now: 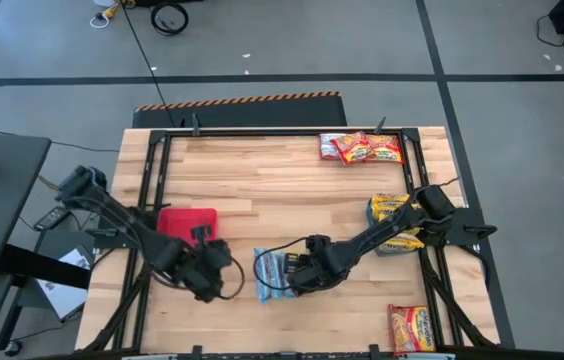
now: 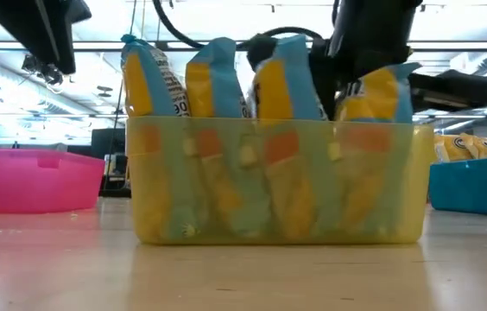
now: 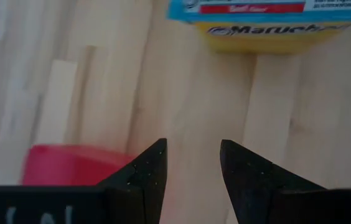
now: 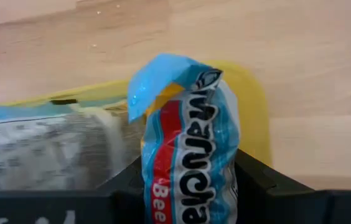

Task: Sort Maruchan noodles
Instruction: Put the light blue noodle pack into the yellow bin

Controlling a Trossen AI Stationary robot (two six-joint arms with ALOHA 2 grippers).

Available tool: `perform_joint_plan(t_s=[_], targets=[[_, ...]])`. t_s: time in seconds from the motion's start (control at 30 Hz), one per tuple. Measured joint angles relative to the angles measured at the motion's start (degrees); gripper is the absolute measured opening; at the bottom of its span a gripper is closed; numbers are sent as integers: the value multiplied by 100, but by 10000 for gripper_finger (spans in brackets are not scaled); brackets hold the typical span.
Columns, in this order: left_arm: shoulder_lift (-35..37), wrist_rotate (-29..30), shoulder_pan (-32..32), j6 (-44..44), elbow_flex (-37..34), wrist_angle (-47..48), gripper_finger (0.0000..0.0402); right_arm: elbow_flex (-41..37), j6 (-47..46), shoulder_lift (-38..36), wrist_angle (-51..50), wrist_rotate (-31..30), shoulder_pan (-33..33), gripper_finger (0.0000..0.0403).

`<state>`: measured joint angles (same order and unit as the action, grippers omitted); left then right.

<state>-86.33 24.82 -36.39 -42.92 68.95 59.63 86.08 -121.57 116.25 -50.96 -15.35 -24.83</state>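
Even, bright overhead light on my high view; the wooden table (image 1: 282,170) read clearly, with only soft, faint shadows under the arms. Low view was backlit: ceiling strip lights glared behind, the arms were dark silhouettes, and the yellow bin (image 2: 278,180) up close looked soft and hazy. Left wrist view was out of focus, the red tray (image 3: 70,165) blurred. Right wrist view was sharper on the blue packet (image 4: 191,168), the wood behind it soft and pale.
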Motion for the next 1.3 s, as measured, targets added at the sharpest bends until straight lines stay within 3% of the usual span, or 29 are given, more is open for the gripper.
perform_joint_plan(t_s=[0.17, 0.43, 0.63, 0.73, 1.03, 1.13, 1.3], targets=[[-568, 0, -3, 29, 0, -497, 153, 0, 162, -71, 352, -22, 20, 157], [-893, -54, -1, 441, 0, -299, 153, 0, 484, -306, 612, 17, -322, 243], [-893, -342, 64, 652, 0, -365, 153, 2, 1210, -1029, 337, -586, -620, 280], [-971, -509, 114, 657, 0, -830, 153, 2, 2446, -1355, 22, -622, -646, 281], [-1309, -59, 326, 888, 0, -1320, 153, -20, 8158, -1314, -771, -348, -731, 261], [-1372, 48, 438, 1042, 0, -1492, 153, -83, 9033, -1013, -757, -20, -677, 255], [-1518, 19, 681, 1442, -7, -2231, 153, -90, 9404, -469, -312, 366, -455, 249]])
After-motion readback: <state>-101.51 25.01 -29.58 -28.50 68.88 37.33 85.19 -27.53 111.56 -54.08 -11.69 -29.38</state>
